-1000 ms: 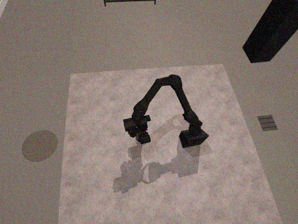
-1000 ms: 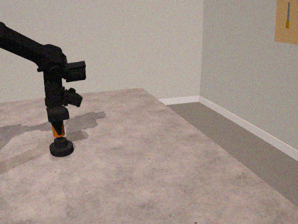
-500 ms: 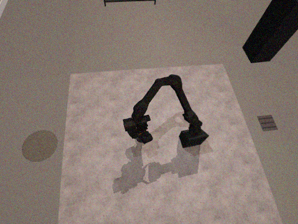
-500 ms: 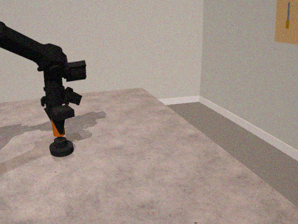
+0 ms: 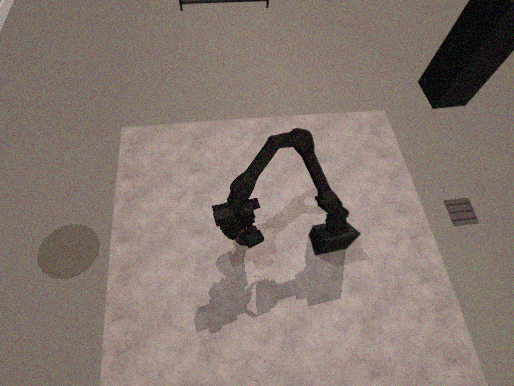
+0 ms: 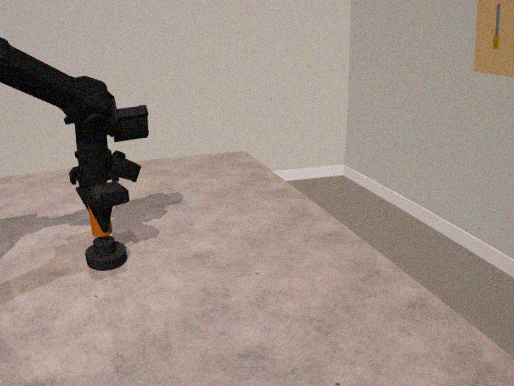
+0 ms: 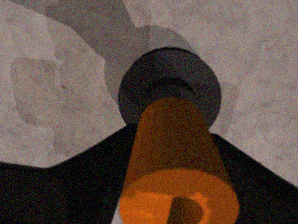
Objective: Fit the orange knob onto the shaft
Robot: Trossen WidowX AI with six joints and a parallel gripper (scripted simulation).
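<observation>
Spreading beneath everything else, the pale mottled table [image 5: 165,170] [image 6: 300,300] [image 7: 260,45] is carrying the arm and the round pedestal, with shadows falling across its top. The black arm [image 5: 261,161] [image 6: 37,77] is standing on a dark block-like base [image 5: 320,246] and arching up and over, its far end bending down toward the table. A long black block [image 5: 462,55] is jutting in at the upper right of the top view, beyond the table. A dull round disc [image 5: 69,251] is lying on the floor on the opposite side.

The gripper [image 5: 243,232] [image 6: 101,225] [image 7: 172,135] is pointing downward and clamping the orange knob, one dark finger pressing on each side. Below, the round pedestal [image 6: 106,258] [image 7: 132,95] is resting flat on the table. The orange knob [image 5: 243,230] [image 6: 96,223] [image 7: 172,142] is standing nearly upright over the pedestal's middle, not sitting down on its broad face; its upper end is showing a dark opening. Smallest, the raised dark stub [image 6: 104,244] [image 7: 167,91] is rising from the pedestal just under the knob; whether they are touching, I cannot tell.
</observation>
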